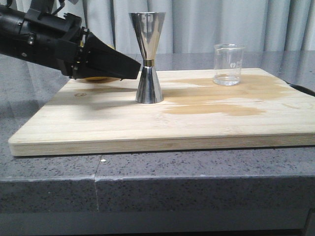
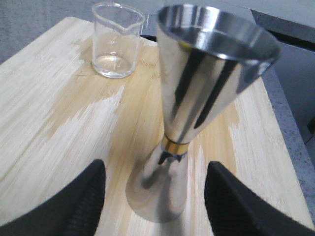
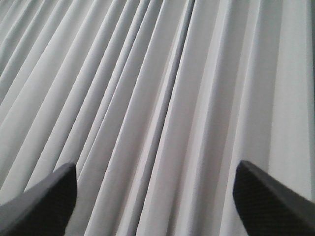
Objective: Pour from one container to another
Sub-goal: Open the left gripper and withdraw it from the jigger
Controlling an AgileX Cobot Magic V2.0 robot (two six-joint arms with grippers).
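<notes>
Steel hourglass-shaped jigger with a gold band at its waist (image 1: 147,58) stood upright near the middle of the pale wooden board (image 1: 98,128) on the grey stone surface (image 1: 49,191). The black left gripper (image 2: 155,196) sat level with its base, fingers part open either side, probably lining up a grasp. Further off, the small clear glass beaker (image 1: 229,64) waited amid damp stains. The right gripper (image 3: 155,196) faced only grey curtain (image 3: 157,73), fingers apart.

jigger (image 1: 147,59) upright at board (image 1: 98,128) centre | beaker (image 1: 229,64) at 2 o'clock, well apart | left gripper (image 1: 132,70) at 9 o'clock, just beside | board on desk (image 1: 49,172)
</notes>
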